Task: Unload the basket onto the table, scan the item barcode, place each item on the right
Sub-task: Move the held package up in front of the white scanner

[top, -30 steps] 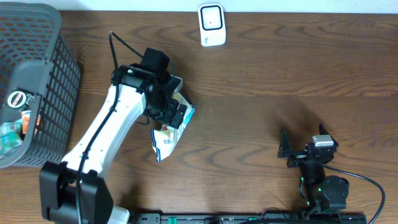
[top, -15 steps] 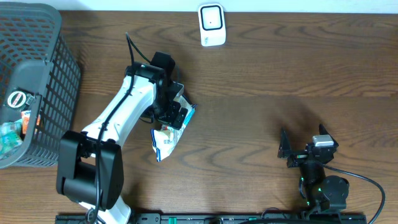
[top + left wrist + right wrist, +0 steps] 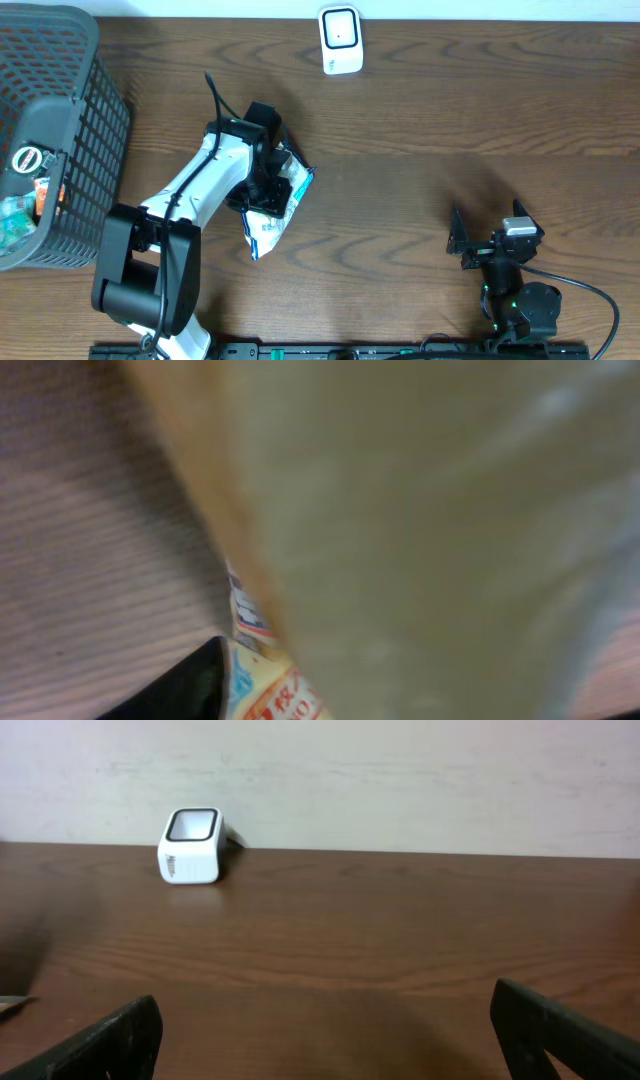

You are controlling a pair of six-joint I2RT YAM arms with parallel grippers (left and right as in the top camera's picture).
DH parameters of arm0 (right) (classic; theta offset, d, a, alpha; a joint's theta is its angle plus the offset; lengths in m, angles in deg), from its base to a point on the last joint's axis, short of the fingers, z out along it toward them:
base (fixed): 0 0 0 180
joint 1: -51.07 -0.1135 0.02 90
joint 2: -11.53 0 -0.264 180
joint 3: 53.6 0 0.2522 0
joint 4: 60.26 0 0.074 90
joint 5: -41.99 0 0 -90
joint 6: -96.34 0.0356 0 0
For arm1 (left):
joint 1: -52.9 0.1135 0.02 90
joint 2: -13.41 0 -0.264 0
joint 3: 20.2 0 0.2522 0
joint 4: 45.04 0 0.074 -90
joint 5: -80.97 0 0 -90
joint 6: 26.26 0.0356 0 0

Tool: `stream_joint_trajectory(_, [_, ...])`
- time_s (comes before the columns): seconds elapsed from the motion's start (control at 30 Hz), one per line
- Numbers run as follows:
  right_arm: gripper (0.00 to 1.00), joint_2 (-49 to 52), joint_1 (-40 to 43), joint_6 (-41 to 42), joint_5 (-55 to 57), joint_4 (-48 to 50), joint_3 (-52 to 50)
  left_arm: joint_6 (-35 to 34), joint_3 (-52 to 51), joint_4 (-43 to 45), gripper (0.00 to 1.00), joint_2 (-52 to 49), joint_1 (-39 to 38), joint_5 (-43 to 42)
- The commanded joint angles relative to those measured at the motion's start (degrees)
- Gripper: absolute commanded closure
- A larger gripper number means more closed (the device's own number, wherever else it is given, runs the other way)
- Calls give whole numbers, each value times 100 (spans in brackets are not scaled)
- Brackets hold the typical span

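The item is a white, blue and yellow snack packet (image 3: 264, 228) lying on the brown table left of centre. My left gripper (image 3: 268, 190) is down on the packet's upper part, with the packet between its jaws. In the left wrist view the packet (image 3: 400, 510) fills the frame, blurred, and one black finger (image 3: 190, 690) lies against its printed edge; the other finger is hidden. The white barcode scanner (image 3: 340, 40) stands at the table's far edge and shows in the right wrist view (image 3: 190, 847). My right gripper (image 3: 460, 242) rests open at the front right, empty (image 3: 325, 1040).
A dark mesh basket (image 3: 95, 110) with several items inside stands at the far left. A wall runs behind the scanner.
The left arm has settled lower onto the packet and its jaws have narrowed around it. The right arm has not moved.
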Motion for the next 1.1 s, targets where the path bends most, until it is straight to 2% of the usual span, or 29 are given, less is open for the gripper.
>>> stream_joint_trajectory(0.0, [1, -31, 13, -26, 46, -22, -7, -398, -24, 37, 51, -55, 11, -31])
stream_joint_trajectory(0.13, [1, -31, 13, -26, 46, -22, -7, -431, -24, 46, 56, -55, 9, -31])
stream_joint_trajectory(0.2, [1, -31, 13, -26, 46, -22, -7, -428, -24, 44, 79, -55, 9, -33])
stream_joint_trajectory(0.23, [1, -31, 13, -26, 46, -22, -7, -428, -24, 42, 86, -55, 9, -31])
stream_joint_trajectory(0.3, [1, -31, 13, -26, 46, -22, -7, -428, -24, 42, 92, -55, 11, -31])
stream_joint_trajectory(0.57, [1, -31, 13, -26, 46, -22, -7, -452, 153, 57, 92, -44, 11, -31])
stream_joint_trajectory(0.87, [1, -31, 13, -26, 46, -22, -7, -708, 1283, 289, 93, -28, 28, 9])
stream_joint_trajectory(0.97, [1, -31, 13, -26, 46, -22, -7, -1305, 1432, 785, 92, -28, 26, 420])
stream_joint_trajectory(1.07, [1, -31, 13, -26, 46, -22, -7, -1683, 1429, 1231, 93, -31, 20, 426])
